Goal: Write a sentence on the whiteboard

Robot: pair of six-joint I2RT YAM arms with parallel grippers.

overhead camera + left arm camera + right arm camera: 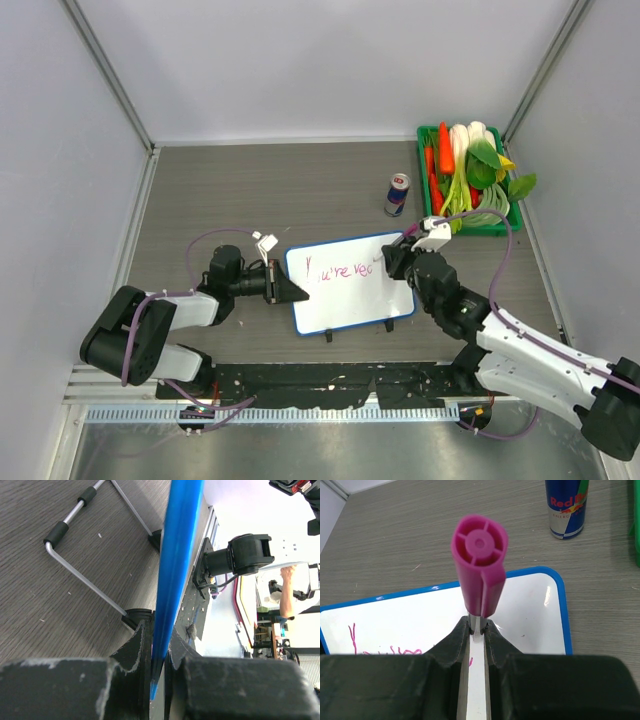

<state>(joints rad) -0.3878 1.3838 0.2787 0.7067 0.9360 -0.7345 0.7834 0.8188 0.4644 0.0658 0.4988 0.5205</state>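
Near the table's [250, 190] front edge, the whiteboard [350, 295] sits with its left rim pinched by the left gripper [296, 290], while the right gripper [393, 263], clamped on a pink marker [480, 565], seems midway through the sentence [340, 271], needing fresh letters placed rightward.

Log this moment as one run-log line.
left jaws: shut on whiteboard rim | right jaws: shut on pink marker, at board's right end | sentence: one line begun | stage: writing

The sentence [342, 270] ends in plain view just left of the right gripper [392, 262], which also leaves the tip of the marker [480, 565] showing
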